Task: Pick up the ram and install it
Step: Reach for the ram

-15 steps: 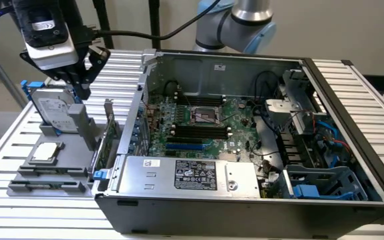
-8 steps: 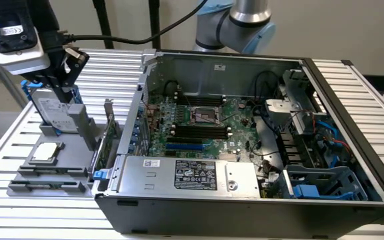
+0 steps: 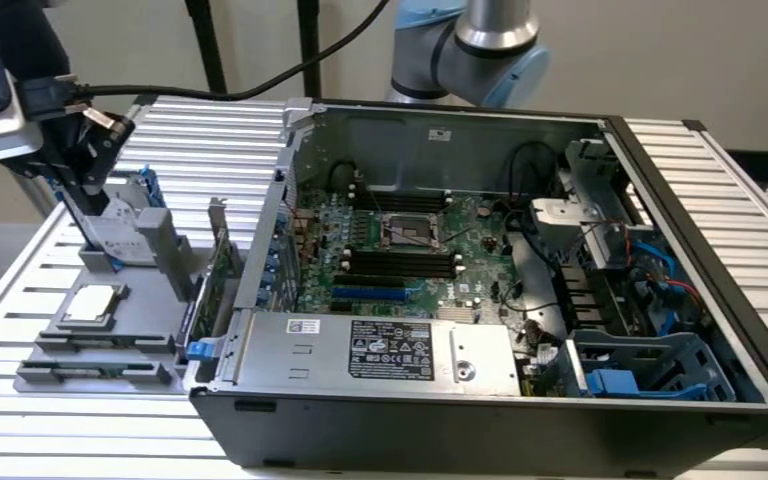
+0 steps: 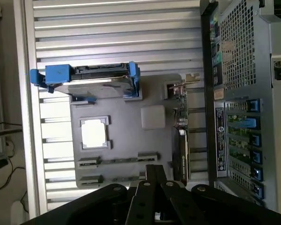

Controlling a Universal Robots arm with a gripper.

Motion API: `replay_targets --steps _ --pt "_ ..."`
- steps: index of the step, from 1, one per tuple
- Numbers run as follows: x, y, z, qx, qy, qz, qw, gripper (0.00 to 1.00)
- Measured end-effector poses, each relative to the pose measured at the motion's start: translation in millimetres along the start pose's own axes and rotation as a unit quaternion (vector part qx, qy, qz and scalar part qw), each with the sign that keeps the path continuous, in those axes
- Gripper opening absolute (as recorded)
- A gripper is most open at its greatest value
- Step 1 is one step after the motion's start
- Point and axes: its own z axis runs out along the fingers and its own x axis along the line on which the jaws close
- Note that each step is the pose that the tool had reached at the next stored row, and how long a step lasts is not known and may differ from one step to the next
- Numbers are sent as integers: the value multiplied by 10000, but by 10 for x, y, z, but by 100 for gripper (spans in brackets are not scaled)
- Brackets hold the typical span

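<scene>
1. The ram (image 3: 91, 373) looks like a thin strip standing on edge in the front holder of the grey tray (image 3: 155, 300) (too thin to be sure).
2. The gripper (image 4: 154, 171) hangs above the tray, fingers together with nothing between them.
3. A hard drive (image 3: 124, 225) and a chip (image 3: 95, 303) share the tray.
4. The open case (image 3: 491, 440) stands just beside the tray, at the exterior view's right.

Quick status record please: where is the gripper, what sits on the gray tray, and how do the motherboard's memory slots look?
gripper: over the gray tray, outside the case
tray contents: hard drive in blue frame, square chip, green expansion card standing on the side nearest the case
case: open, motherboard exposed
black memory slots: look unfilled
</scene>
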Motion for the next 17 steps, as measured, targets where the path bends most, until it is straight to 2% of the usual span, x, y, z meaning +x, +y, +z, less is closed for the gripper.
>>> replay_targets --steps 7,17 --pt "202 -107 68 1 5 -1 10000 11" --pt "244 -374 126 4 40 2 10000 11"
